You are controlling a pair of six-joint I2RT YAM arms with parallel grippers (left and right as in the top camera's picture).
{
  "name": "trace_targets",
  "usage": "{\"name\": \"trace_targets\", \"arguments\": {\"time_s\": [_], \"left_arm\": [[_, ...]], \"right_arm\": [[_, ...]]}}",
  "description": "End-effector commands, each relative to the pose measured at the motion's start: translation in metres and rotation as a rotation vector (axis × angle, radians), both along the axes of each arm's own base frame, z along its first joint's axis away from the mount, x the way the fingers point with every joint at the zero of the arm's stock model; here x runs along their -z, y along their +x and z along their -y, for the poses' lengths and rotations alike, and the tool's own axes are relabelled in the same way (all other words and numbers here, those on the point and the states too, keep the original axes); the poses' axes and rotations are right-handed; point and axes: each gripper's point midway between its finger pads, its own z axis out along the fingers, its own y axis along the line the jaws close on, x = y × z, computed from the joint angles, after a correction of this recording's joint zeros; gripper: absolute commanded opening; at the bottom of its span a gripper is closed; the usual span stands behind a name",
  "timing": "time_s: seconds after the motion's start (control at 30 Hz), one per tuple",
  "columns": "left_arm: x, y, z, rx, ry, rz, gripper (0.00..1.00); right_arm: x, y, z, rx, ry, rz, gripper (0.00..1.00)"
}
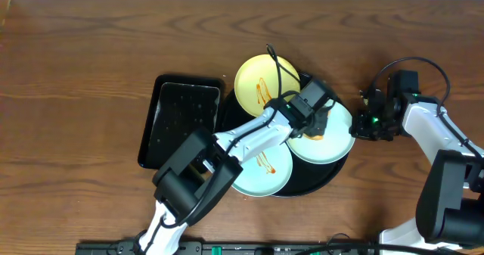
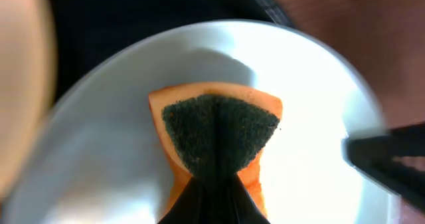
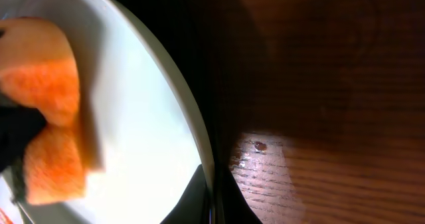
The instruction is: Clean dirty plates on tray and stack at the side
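So the left gripper (image 2: 214, 187) is pinched tight on an orange sponge (image 2: 219, 127) with a dark green scrub face, pressed flat on the mint-blue plate (image 2: 119, 151) at the right side of the round black tray (image 1: 228, 113). The right gripper (image 3: 212, 194) is clamped on that plate's rim, at the tray's right edge. The yellow plate (image 1: 253, 81) sits at the tray's far side and the second mint-blue plate (image 1: 265, 172) at its near-left, both sauce-streaked. A rectangular black tray (image 1: 181, 119) lies just left of the round one.
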Motion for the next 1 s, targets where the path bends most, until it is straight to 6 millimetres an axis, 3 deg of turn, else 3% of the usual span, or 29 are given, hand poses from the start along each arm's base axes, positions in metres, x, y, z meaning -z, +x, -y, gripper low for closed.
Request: {"name": "trace_targets", "arguments": {"time_s": [0.0,0.2,0.43,0.7,0.87,0.97], "left_arm": [[0.013,0.013,-0.031,-0.055,0.093,-0.007,0.08],[0.016,0.007,-0.051,-0.07,0.134,-0.075,0.07],[-0.022,0.008,-0.063,-0.059,0.152,-0.013,0.07],[-0.078,0.026,-0.107,-0.154,0.21,0.113,0.07],[-0.098,0.027,-0.141,-0.211,0.226,0.094,0.07],[-0.106,0.031,-0.17,-0.268,0.245,0.076,0.07]], "right_arm": [[0.017,-0.015,0.017,0.024,-0.097,-0.073,0.01],[0.017,-0.015,0.017,0.023,-0.097,-0.073,0.01],[0.017,-0.016,0.017,0.023,-0.096,-0.078,0.01],[0.017,-0.016,0.017,0.023,-0.096,-0.078,0.01],[0.017,-0.016,0.017,0.023,-0.096,-0.078,0.01],[0.017,-0.016,0.017,0.023,-0.096,-0.077,0.08]]}}
